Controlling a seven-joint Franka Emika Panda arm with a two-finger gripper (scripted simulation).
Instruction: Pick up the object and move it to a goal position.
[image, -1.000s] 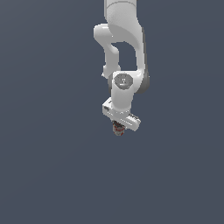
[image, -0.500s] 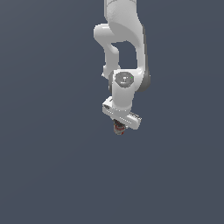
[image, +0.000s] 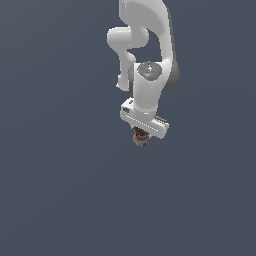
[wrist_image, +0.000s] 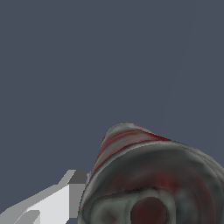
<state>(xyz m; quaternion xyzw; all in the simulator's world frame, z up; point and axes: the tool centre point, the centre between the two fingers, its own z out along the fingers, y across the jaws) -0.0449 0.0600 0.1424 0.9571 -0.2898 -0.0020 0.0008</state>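
Exterior view, entry for this moment: compare the three exterior frames and you will see the arm has shifted only slightly. A second ago the end effector (image: 142, 136) sat a little lower in the picture with the can tucked under it; half a second ago it had risen a touch; now it is higher again, and the can (image: 140, 138) has come up with it, keeping the same place under the white hand.

Can location: directly beneath the end effector, between its fingers, showing as a small red-and-dark stub. In the wrist view the can (wrist_image: 151, 179) fills the near field, dark end facing the camera, red-and-white bands along its side, with one white finger (wrist_image: 52, 205) pressed beside it.

End effector state: closed around the can. I read this from the can travelling with the hand.

Judgement: grasp is done and you are in the carry phase. No goal marker shows in either view, so I cannot tell how far remains. No bench edge is visible against the flat grey background, so height above it is unclear.
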